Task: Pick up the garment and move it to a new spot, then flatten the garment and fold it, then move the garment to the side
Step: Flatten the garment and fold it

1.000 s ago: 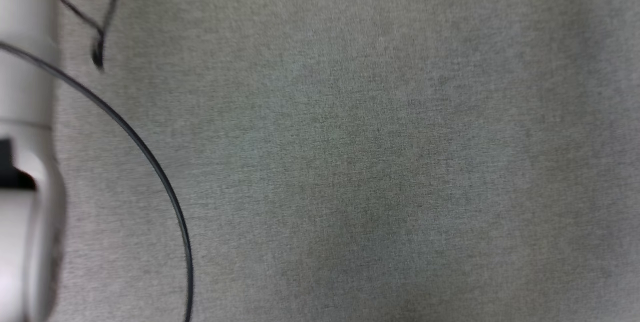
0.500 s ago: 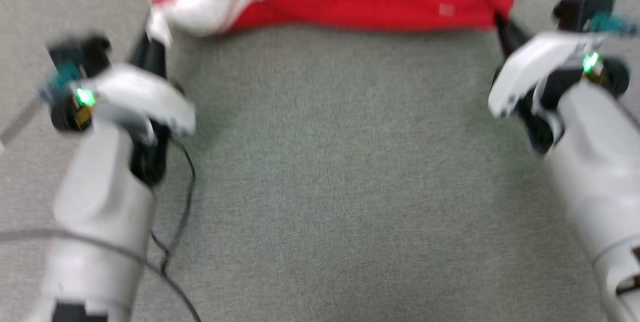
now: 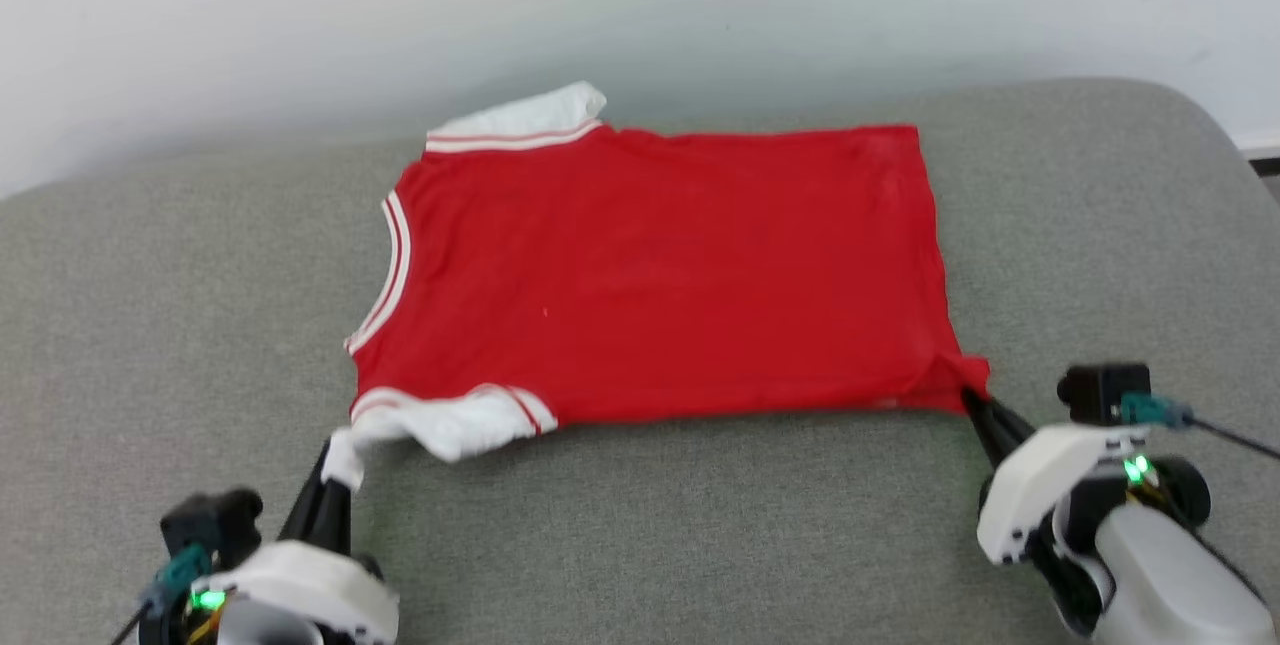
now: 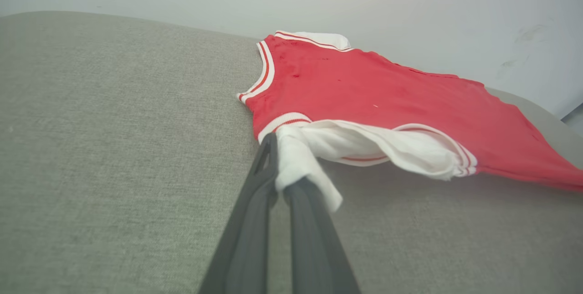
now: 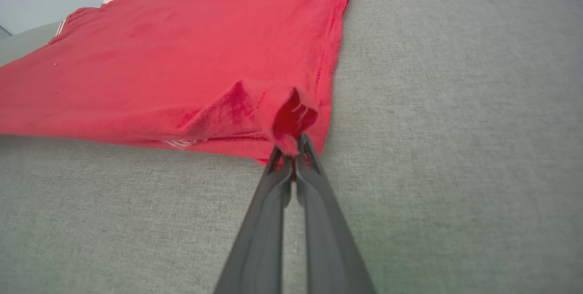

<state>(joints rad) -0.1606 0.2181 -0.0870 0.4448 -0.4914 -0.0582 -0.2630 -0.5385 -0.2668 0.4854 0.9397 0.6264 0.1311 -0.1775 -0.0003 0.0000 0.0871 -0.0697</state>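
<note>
The garment lies spread flat, plain red side up, across the centre of the head view on a grey cushion. At lower left, the left gripper has its fingers clamped on the white sleeve. At lower right, the right gripper pinches the red hem corner. A pale wall runs along the top.

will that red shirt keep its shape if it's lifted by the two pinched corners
Probably floppy: the garment bunches into a peak where the right end effector pinches its hem corner, and its white sleeve droops by the left end effector. Lifted, its middle would likely sag. It looks thin, so probably light.
</note>
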